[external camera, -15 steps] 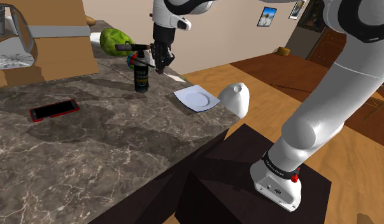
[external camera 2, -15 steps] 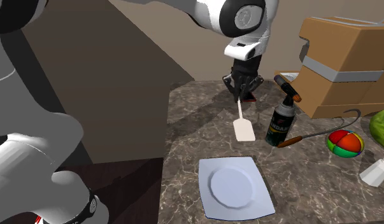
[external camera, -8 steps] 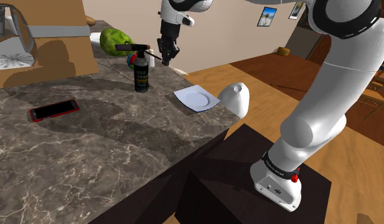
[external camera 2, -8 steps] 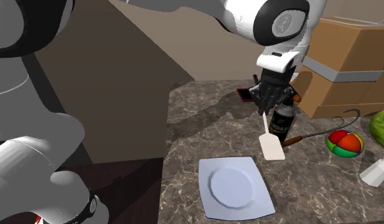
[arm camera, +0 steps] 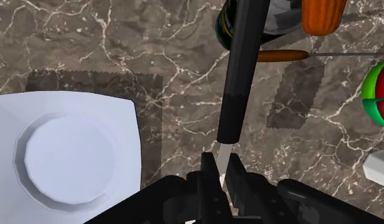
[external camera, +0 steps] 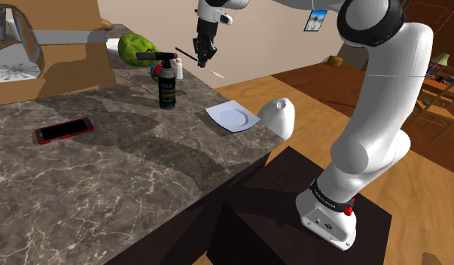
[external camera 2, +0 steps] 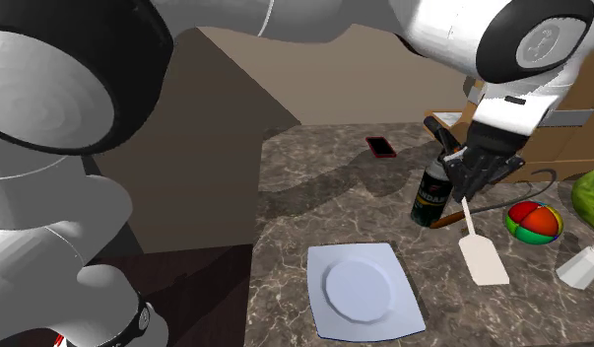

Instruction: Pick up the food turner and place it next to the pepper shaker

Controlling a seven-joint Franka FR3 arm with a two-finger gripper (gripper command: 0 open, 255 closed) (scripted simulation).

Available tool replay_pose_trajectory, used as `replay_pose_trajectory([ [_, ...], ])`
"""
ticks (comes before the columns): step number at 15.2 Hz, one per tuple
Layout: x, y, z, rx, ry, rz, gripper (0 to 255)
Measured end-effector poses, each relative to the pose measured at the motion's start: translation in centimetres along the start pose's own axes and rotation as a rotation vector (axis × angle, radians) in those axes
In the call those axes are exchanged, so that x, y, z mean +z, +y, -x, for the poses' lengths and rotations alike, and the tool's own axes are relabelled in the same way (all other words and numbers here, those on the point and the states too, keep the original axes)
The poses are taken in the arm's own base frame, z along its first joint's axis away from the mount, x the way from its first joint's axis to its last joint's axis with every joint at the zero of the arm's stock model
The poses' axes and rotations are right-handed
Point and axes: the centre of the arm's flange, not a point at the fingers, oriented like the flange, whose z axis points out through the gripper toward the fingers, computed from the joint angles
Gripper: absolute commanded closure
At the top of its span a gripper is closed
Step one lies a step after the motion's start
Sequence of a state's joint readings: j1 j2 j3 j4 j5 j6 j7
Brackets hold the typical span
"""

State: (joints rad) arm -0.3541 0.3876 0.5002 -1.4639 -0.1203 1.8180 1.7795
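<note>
The food turner, with a flat white blade (external camera 2: 483, 258) and a black handle (arm camera: 240, 70), hangs in the air above the marble counter (external camera: 142, 173). My gripper (external camera 2: 480, 177) is shut on its thin shaft, between blade and handle. From the shoulder camera the gripper (external camera: 205, 53) shows high over the counter's far end, beyond the black torch bottle (external camera: 167, 84). The white pepper shaker (external camera 2: 583, 266) stands at the second exterior view's right edge, to the right of the blade. In the wrist view the gripper (arm camera: 220, 167) clasps the shaft, and the shaker (arm camera: 379, 168) lies off to one side.
A square white plate (external camera 2: 363, 289) lies near the counter's front edge. The torch bottle (external camera 2: 434, 193), an orange-handled tool (arm camera: 283, 55) and a red-green ball (external camera 2: 534, 221) sit close to the turner. A red phone (external camera: 64, 129), a cardboard box (external camera: 67, 53) and a green object (external camera: 135, 47) are farther off.
The gripper has carried the turner toward the second exterior view's right, past the torch bottle and nearer the ball and shaker. It stays shut on the shaft.
</note>
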Motion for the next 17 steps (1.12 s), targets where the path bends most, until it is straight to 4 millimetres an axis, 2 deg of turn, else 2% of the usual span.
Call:
replay_pose_trajectory([
  [8, -0.3, -6.7, -7.9, 0.000, 0.000, 0.000, 255],
  [17, 4.3, -6.9, -8.8, 0.000, 0.000, 0.001, 255],
])
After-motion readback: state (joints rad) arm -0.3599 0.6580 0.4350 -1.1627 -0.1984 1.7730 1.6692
